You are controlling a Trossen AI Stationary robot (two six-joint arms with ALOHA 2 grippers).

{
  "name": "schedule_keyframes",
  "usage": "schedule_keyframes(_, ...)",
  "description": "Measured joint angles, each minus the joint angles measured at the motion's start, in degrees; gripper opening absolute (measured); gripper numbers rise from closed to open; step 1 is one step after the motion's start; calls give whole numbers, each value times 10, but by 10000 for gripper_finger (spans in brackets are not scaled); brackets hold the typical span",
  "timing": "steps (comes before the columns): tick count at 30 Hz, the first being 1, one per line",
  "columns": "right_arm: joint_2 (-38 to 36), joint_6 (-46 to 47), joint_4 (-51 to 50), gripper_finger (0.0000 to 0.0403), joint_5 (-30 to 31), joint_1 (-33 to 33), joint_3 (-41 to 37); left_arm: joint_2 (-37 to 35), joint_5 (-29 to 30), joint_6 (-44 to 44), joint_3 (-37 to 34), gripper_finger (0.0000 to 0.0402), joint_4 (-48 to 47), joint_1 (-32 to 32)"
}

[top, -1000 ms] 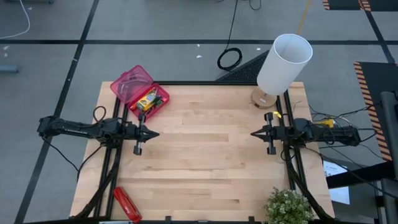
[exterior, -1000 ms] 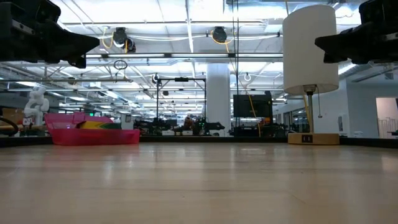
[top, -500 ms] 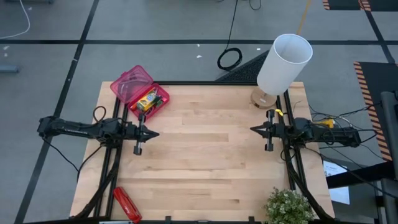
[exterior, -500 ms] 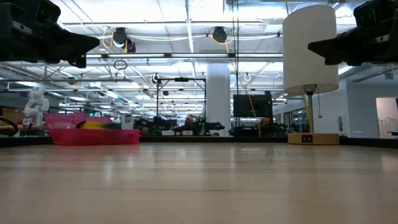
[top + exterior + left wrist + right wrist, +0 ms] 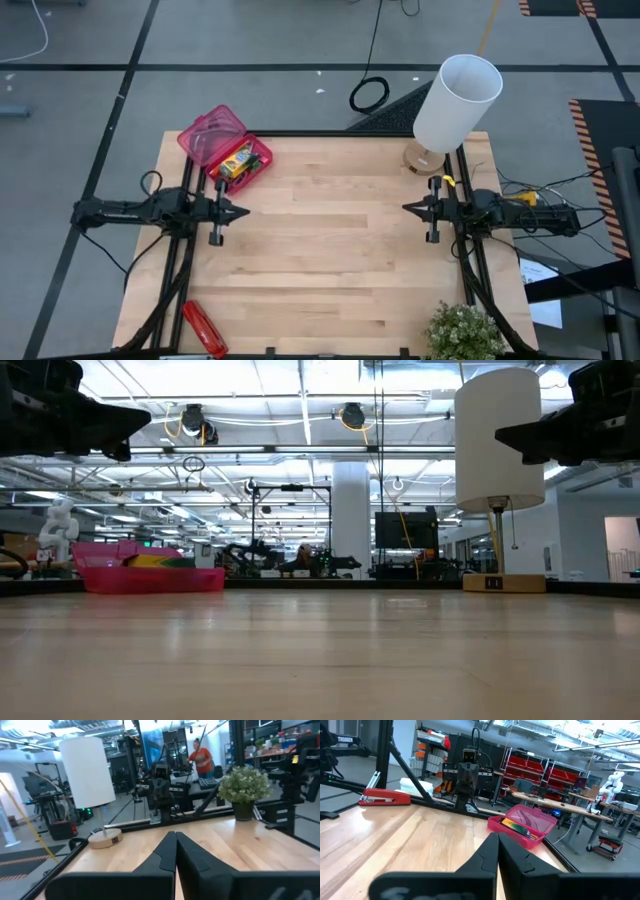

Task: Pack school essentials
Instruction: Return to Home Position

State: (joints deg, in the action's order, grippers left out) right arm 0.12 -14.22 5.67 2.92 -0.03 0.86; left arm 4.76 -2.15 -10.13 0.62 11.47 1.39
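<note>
An open pink pencil case point(image 5: 210, 132) sits at the table's far left corner, its lid flipped back. In its tray lie a green-yellow crayon box point(image 5: 236, 160) and other small stationery. The case also shows in the right wrist view point(image 5: 540, 822) and the low view point(image 5: 150, 577). My left gripper point(image 5: 245, 211) hovers shut above the table's left side, near of the case, pointing toward the right edge. My right gripper point(image 5: 405, 209) hovers shut above the right side, pointing toward the left edge. Both are empty, fingertips together in the wrist views point(image 5: 175, 836) point(image 5: 498, 836).
A long red stapler point(image 5: 203, 328) lies at the near left corner. A white-shaded lamp point(image 5: 455, 105) stands on its wooden base at the far right corner. A potted plant point(image 5: 465, 333) stands at the near right corner. Bare wood point(image 5: 330, 250) stretches between the grippers.
My left gripper has drawn back a little toward the table's left edge and risen slightly, still shut. My right gripper has edged slightly toward the table's middle, then held still. Nothing on the table has moved.
</note>
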Motion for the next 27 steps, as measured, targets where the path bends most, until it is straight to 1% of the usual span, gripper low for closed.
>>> schedule_keyframes(4, 0, 0, 0, 0, 0, 0, 0, -19, -4, -2, 0, 5, -23, -10)
schedule_keyframes(9, 0, 0, 0, 0, 0, 0, 0, -18, -6, -2, 0, 3, -27, -11)
schedule_keyframes(20, 0, 0, 0, 0, 0, 0, 0, -18, -14, 4, 0, 2, -102, -11)
schedule_keyframes(27, 0, 0, 0, 0, 0, 0, 0, -18, 6, 21, 0, 1, -101, -11)
